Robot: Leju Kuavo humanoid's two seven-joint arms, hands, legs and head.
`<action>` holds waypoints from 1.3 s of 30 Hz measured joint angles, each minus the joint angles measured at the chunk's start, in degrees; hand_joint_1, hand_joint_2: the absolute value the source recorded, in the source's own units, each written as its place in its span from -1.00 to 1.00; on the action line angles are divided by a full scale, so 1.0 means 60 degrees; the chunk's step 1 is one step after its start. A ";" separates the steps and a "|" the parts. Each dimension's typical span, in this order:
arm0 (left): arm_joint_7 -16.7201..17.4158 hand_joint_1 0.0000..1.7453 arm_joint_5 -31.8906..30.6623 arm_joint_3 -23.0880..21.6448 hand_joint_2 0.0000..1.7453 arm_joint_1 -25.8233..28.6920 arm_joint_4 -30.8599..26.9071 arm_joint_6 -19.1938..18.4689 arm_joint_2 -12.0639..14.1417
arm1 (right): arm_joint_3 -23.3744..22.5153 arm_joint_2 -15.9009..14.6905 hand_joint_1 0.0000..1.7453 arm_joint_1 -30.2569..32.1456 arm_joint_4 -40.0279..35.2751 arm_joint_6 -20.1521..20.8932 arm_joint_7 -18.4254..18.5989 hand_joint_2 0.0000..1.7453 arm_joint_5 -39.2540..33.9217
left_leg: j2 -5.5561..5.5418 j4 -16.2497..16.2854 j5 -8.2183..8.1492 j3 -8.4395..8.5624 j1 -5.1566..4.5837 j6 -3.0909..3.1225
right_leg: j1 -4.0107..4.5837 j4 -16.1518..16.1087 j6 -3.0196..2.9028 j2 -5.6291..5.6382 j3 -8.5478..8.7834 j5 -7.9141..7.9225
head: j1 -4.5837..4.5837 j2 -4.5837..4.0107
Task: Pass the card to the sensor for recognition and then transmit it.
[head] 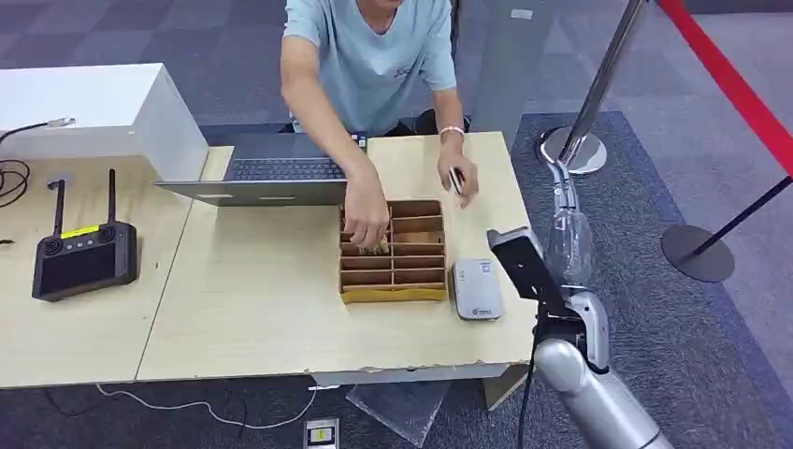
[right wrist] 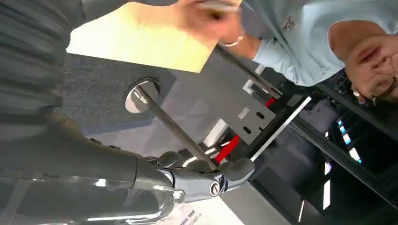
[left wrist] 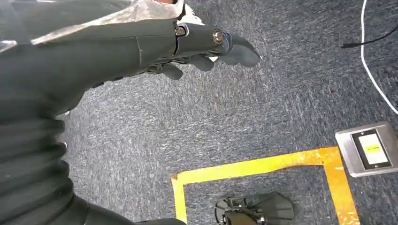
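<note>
**Waiting on the card: hand raised, nothing in it**

The right hand (head: 567, 245) is raised beside the counter (head: 262, 309), just off its right edge, near the grey sensor (head: 477, 289) that lies next to the brown compartment box (head: 393, 251). In the right wrist view its fingers (right wrist: 202, 171) are loosely curled and hold nothing. The left hand (left wrist: 202, 49) hangs over the carpet, fingers slack and apart, also holding nothing.

The card (head: 456, 180) appears to be the small dark thing in the person's hand (head: 460, 176) above the counter's far right; it is too small to be certain. The person's other hand (head: 367, 217) is reaching into the box.

By my judgement the task is at its very start: the card has not yet reached the robot. The next move calls for the right hand to open toward the person, take the card in a firm pinch, then bring it flat over the sensor.
</note>
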 joint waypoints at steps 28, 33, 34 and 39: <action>-0.0055 -1.00 0.0044 0.0029 1.00 -0.0013 0.0000 0.0044 0.0000 | 0.0390 0.0277 -1.00 -0.0147 0.0284 0.0018 -0.0266 1.00 -0.0259 | -0.0001 -0.0002 0.0000 -0.0001 0.0000 0.0000 | 0.0000 0.0001 0.0000 0.0000 0.0002 0.0000 | 0.0000 0.0000; -0.0055 -1.00 0.0055 0.0036 1.00 -0.0013 0.0000 0.0047 0.0000 | 0.0484 0.0302 -1.00 -0.0170 0.0375 0.0018 -0.0284 1.00 -0.0259 | -0.0001 -0.0002 0.0000 -0.0001 0.0000 0.0000 | 0.0000 0.0001 0.0000 0.0000 0.0002 0.0000 | -0.0004 0.0000; -0.0051 -1.00 0.0055 0.0036 1.00 -0.0013 0.0000 0.0044 0.0000 | 0.0503 0.0306 -1.00 -0.0170 0.0394 0.0018 -0.0284 1.00 -0.0259 | -0.0001 -0.0002 0.0000 -0.0001 0.0000 0.0000 | 0.0000 0.0001 0.0000 0.0000 0.0001 0.0000 | -0.0004 0.0000; 0.0036 -1.00 0.0055 0.0036 1.00 -0.0014 0.0000 0.0044 0.0000 | 0.0565 0.0302 -1.00 -0.0193 0.0492 0.0015 -0.0244 1.00 -0.0284 | 0.0000 -0.0002 0.0000 -0.0001 0.0000 0.0000 | 0.0000 0.0001 0.0000 0.0000 0.0002 0.0000 | 0.0000 0.0000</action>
